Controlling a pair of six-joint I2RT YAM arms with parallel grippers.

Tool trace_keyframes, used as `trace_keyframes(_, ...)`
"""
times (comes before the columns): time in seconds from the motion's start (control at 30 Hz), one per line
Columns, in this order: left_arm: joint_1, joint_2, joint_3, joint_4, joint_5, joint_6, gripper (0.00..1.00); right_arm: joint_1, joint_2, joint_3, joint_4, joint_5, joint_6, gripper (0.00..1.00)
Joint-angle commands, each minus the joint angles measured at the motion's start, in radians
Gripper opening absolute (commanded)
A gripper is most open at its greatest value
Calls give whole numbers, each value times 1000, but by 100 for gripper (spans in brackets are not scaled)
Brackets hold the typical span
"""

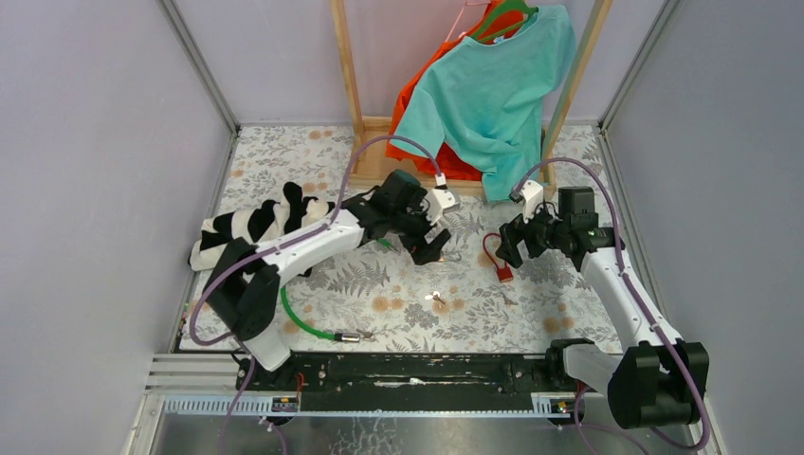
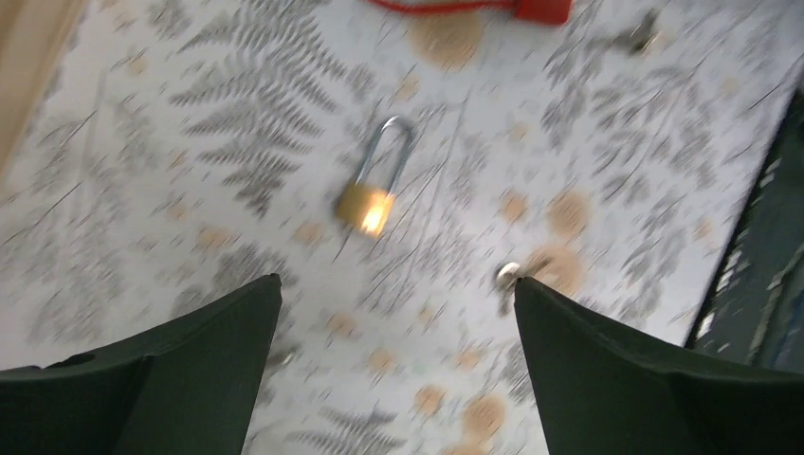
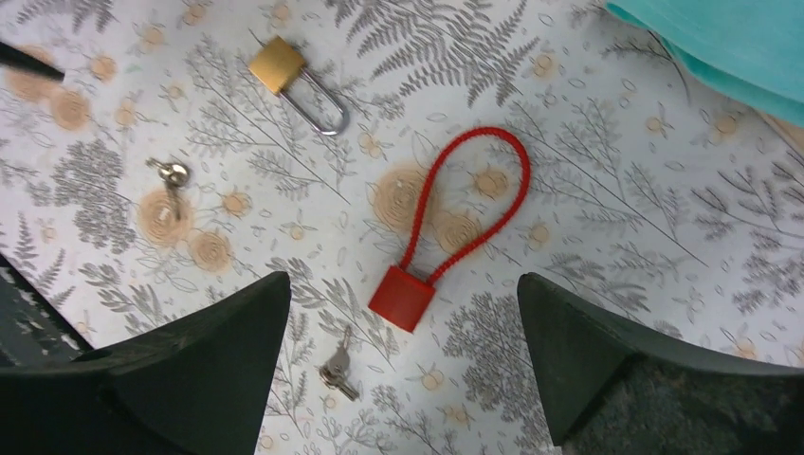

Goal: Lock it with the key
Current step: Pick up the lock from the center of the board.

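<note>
Brass padlock (image 2: 365, 207) lies flat on the fern-print tablecloth (image 2: 142, 190), near the middle of the left wrist frame. It sits above the gap of the left gripper (image 2: 398, 282), whose jaws are spread wide and hold nothing. Its long axis runs tilted in that frame, with the body at the lower left end and the steel shackle toward the upper right. Whether the shackle is clicked home cannot be told. A small silver key (image 2: 509, 275) lies just beside the right-hand fingertip, apart from the padlock. The left arm looks the nearer to both. In the right wrist frame the right gripper (image 3: 400, 281), likewise spread and empty, hangs over a red cable lock (image 3: 403, 297) at centre. A second key (image 3: 338, 368) lies just below that lock, and the padlock shows in the upper left.
</note>
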Motion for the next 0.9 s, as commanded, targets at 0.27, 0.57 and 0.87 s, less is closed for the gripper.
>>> trace_keyframes(0.27,296,-20,-48,-291,6,561,99,34,1,-7,70,-109,22,95)
trace_keyframes(0.57,319,175,63,-370,-18,794,78,34,-24,-25,58,-91,-1,95)
trace_keyframes(0.87,314,256,61,-323,-20,799,59,34,-31,-33,50,-80,-17,95)
